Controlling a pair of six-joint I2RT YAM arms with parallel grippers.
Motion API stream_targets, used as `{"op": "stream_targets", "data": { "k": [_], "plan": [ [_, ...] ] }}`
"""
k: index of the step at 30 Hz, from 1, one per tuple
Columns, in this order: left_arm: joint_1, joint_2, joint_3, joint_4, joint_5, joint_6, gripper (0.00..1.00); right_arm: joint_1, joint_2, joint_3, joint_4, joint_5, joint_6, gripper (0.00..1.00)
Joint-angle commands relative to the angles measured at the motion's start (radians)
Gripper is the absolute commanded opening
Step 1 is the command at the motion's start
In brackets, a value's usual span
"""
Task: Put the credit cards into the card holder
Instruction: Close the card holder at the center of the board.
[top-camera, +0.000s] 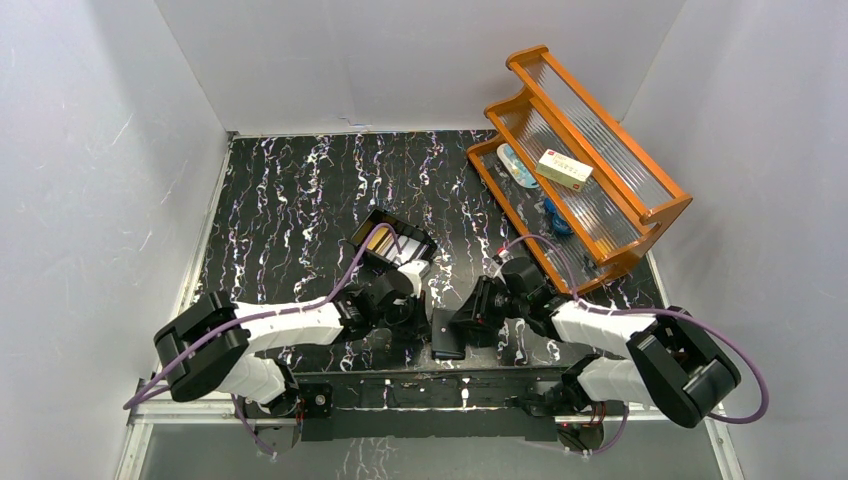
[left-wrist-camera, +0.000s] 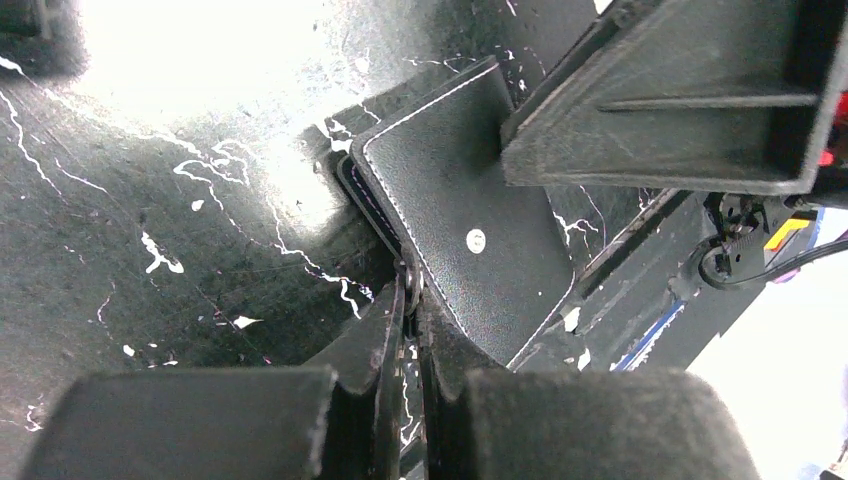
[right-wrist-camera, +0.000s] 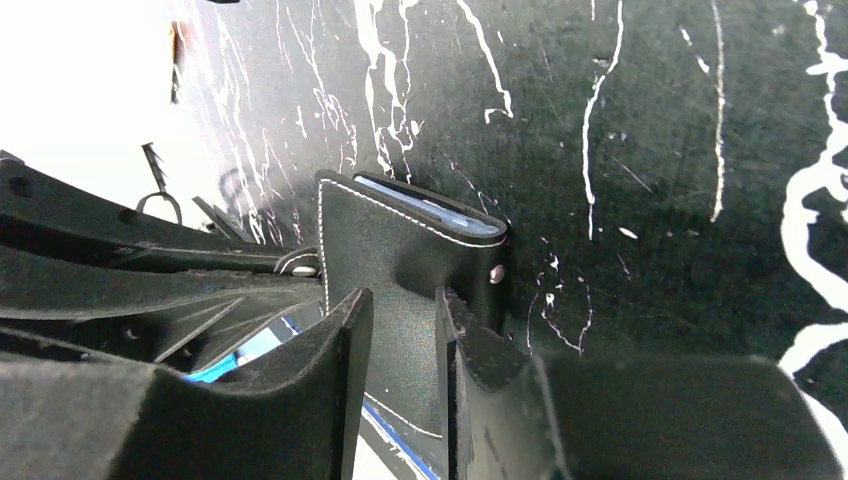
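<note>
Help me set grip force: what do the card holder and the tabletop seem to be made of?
Card holder: black leather or imitation, matte fine grain, white stitched edges, a shiny metal-looking snap stud. Tabletop: smooth glossy sheet printed like black marble, judging by glare; underlying material unclear.

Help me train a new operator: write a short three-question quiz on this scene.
1. True or false: the left fingers pinch the small black leather-like card holder at its edge.
2. The cream-and-red carton lies on: A) the orange wooden rack; B) the marbled table; C) the black box.
3. Which arm's fingers stand apart astride the holder?
Key: 1 true; 2 A; 3 the right fingers.
</note>
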Motion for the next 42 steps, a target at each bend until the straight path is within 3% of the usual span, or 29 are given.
{"op": "stream_targets", "data": {
  "k": [1,11,19,25,31,33,37,39,42],
  "plan": [
    [-0.001,-0.058,-0.014,0.088,0.049,0.068,0.03,0.023,0.064,0.054,-0.065,0.030,-0.089,0.38],
    [-0.001,-0.056,-0.044,0.147,0.097,0.083,0.08,0.097,0.170,0.120,-0.159,0.117,-0.144,0.29],
    [-0.002,-0.030,-0.034,0.116,0.051,0.086,0.07,0.166,0.011,0.218,-0.302,0.169,-0.085,0.24],
    [-0.001,-0.021,-0.028,0.106,0.036,0.080,0.07,0.214,-0.020,0.254,-0.358,0.219,-0.057,0.22],
    [-0.001,-0.020,-0.027,0.107,0.043,0.081,0.07,0.253,0.073,0.242,-0.320,0.235,-0.051,0.21],
    [-0.001,-0.039,-0.050,0.142,0.090,0.120,0.08,0.256,0.150,0.246,-0.361,0.247,-0.094,0.21],
    [0.001,-0.055,-0.070,0.214,0.174,0.151,0.11,0.256,0.157,0.226,-0.392,0.306,-0.130,0.21],
    [0.001,0.008,-0.048,0.216,0.212,0.150,0.12,0.256,0.145,0.212,-0.357,0.296,-0.138,0.21],
    [0.000,0.060,-0.034,0.217,0.237,0.142,0.24,0.254,0.017,0.098,-0.141,0.218,-0.056,0.26]
  ]
}}
